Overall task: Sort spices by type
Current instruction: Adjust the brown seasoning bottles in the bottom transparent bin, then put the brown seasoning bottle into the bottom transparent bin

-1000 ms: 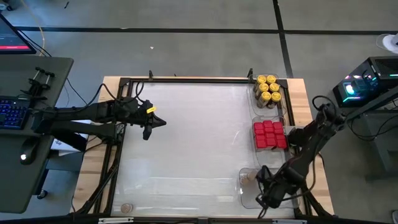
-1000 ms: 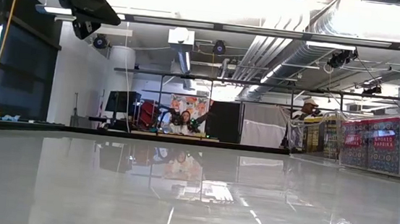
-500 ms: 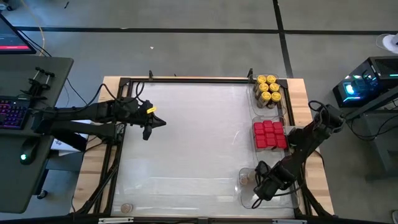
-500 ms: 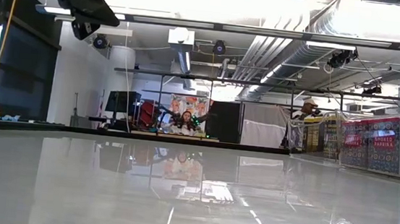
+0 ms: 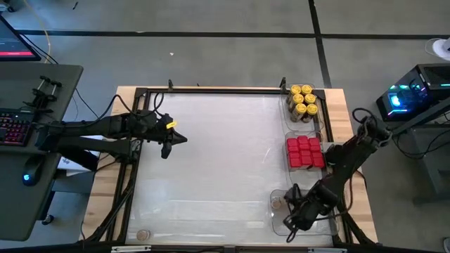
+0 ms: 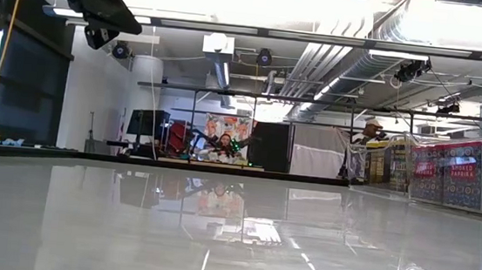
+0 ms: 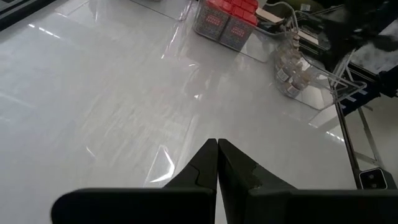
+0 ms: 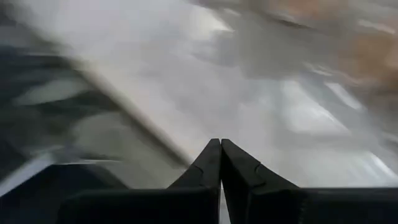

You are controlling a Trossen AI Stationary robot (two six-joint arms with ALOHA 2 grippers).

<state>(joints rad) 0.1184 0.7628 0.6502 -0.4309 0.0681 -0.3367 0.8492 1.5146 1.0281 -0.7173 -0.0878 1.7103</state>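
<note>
Here, right pincer (image 5: 290, 211) clenched empty over the near clear tray (image 5: 275, 223), left pincer (image 5: 181, 138) clenched, hovering above the worktop (image 5: 211, 161).

Dark jointed arms (image 5: 98, 130) (one yellow tag (image 5: 170, 124)).

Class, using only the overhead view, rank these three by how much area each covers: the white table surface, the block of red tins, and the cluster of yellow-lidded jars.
1. White table surface, by far the largest.
2. Block of red tins.
3. Cluster of yellow-lidded jars, only slightly smaller than the red block; the two are close.
</note>
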